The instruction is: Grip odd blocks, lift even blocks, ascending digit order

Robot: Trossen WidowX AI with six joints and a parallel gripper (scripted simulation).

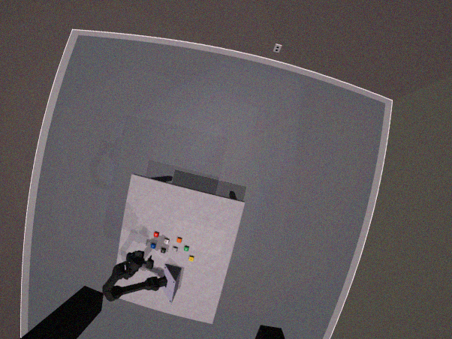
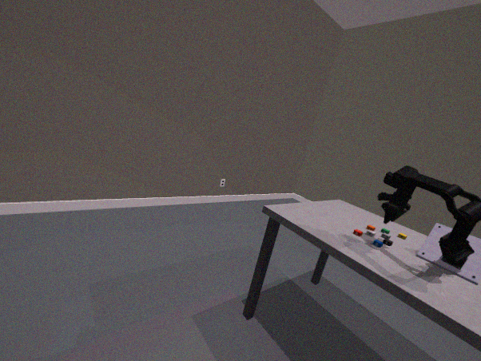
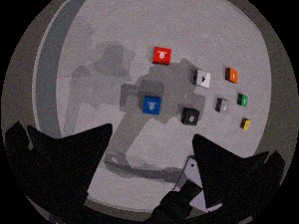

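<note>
Wrist view: claw (image 1: 149, 259) (image 2: 387, 220) (image 3: 153, 134), spread, nothing between its tips, raised above the desk (image 1: 203, 214) (image 2: 320, 216) (image 3: 120, 188). Blue block (image 1: 153, 246) (image 2: 378, 243) (image 3: 151, 106), ahead of the tips; digit unclear; probably light, rigid, best taken low on opposite sides. Black block (image 1: 163, 250) (image 2: 387, 242) (image 3: 190, 116), just beside it, tighter quarters. Red block (image 1: 156, 234) (image 2: 358, 232) (image 3: 161, 56), beyond; desk edge well apart.
</note>
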